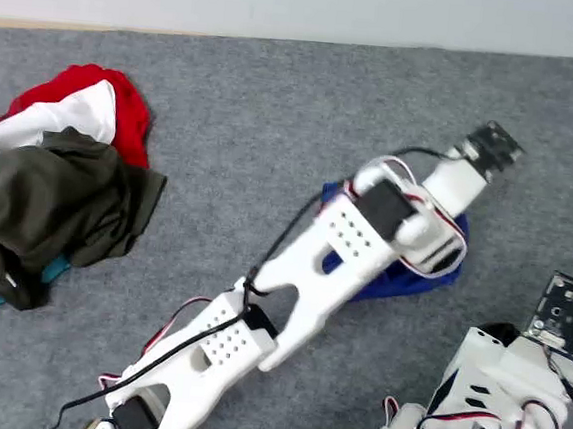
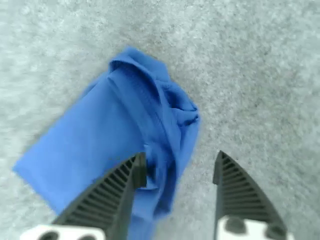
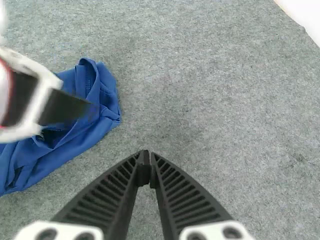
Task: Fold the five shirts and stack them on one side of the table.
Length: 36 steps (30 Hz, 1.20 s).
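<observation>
My right gripper [image 3: 146, 156] sat clenched on nothing over the table [image 3: 215, 75]; my left gripper [image 2: 180, 159] hung released, fingers apart, above the blue shirt's [image 2: 115, 125] rumpled edge. I judged it best to nip a single layer there and draw it flat. Farther off lay the pile [image 1: 57, 194]; I could read no writing anywhere

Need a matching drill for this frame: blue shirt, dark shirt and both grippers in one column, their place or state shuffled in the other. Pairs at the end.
Things
1. blue shirt
2. dark shirt
3. left gripper
4. right gripper

Place or state
A. fingers shut, over bare grey mat
B. lying on top of the heaped shirts
C. lies alone and rumpled, below an open gripper
D. fingers open, one fingertip over blue cloth

Pairs: 1-C, 2-B, 3-D, 4-A
</observation>
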Tool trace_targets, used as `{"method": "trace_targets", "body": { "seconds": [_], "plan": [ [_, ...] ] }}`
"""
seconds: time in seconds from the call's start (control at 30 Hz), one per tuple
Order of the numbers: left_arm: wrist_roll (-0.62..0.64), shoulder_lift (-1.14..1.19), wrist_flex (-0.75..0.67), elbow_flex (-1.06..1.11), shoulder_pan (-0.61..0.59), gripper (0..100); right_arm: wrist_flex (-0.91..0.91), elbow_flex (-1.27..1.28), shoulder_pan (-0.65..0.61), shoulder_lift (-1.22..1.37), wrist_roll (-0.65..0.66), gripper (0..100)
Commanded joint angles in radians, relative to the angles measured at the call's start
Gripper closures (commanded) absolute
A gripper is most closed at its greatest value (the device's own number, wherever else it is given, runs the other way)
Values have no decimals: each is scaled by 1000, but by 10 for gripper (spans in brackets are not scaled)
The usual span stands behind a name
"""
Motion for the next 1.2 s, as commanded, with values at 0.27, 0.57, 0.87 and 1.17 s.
{"method": "trace_targets", "body": {
  "seconds": [0.27, 0.57, 0.87, 1.17],
  "plan": [
    [-126, -25, 31, 42, -195, 826, -12, -3, 13, -4, -2, 990],
    [-212, -75, 15, 302, -181, 765, -13, 11, 12, -2, -2, 990],
    [-212, -77, -14, 389, -61, 776, -15, 34, 12, -4, -2, 990],
    [-184, -86, 11, 344, 130, 790, -13, 34, 12, -4, -2, 990]
  ]
}}
